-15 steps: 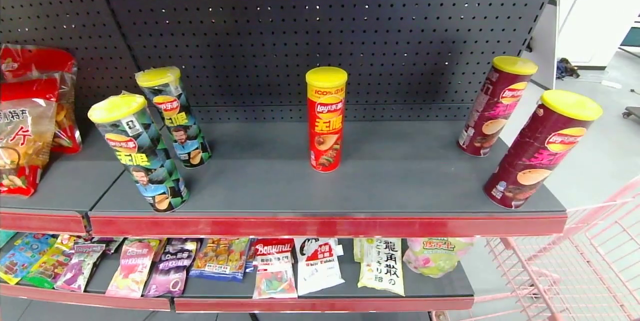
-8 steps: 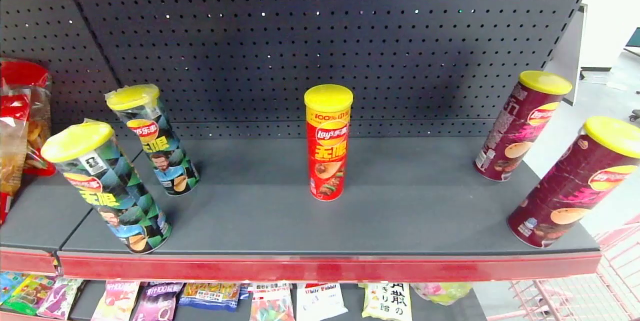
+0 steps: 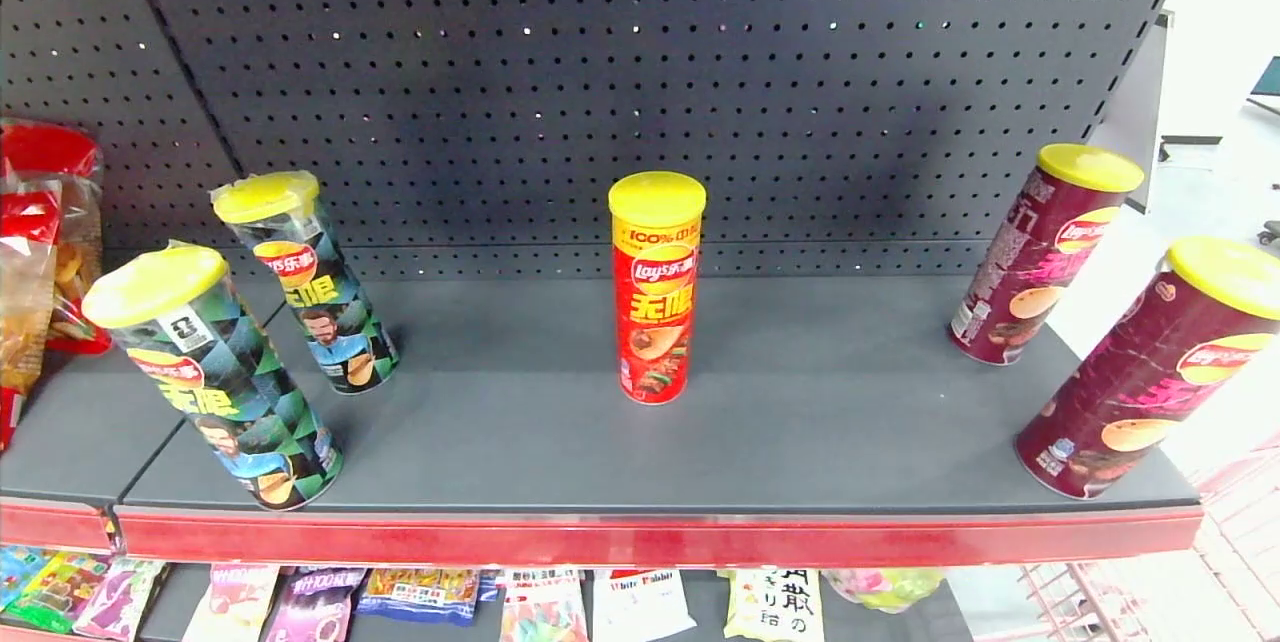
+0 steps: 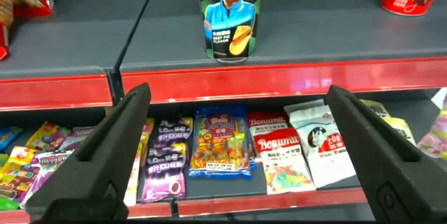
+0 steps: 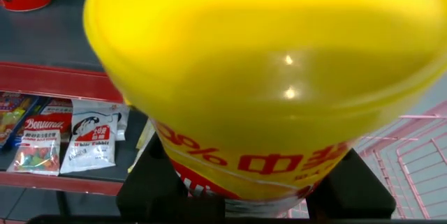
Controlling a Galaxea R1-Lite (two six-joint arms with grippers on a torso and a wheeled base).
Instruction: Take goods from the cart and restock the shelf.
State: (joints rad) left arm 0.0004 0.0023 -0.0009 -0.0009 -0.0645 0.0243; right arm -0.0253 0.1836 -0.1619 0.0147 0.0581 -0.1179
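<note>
Lid of gripped can (image 5: 265,77) cropped at top; maroon can (image 3: 1150,372) clipped by edge.

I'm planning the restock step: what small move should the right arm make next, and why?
Probably carry the held can forward onto the shelf, beside the red can: the right gripper clamps it, and bare shelf lies either side of that matching can.

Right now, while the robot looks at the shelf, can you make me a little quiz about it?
1. How many chip cans, counting the red one, stand on the upper shelf?
2. True or false: the left pincer holds a bag.
3. What colour is the lid of the can in the right pincer? A blue, B yellow, C green.
Key: 1) five; 2) false, it is open and empty; 3) B.
</note>
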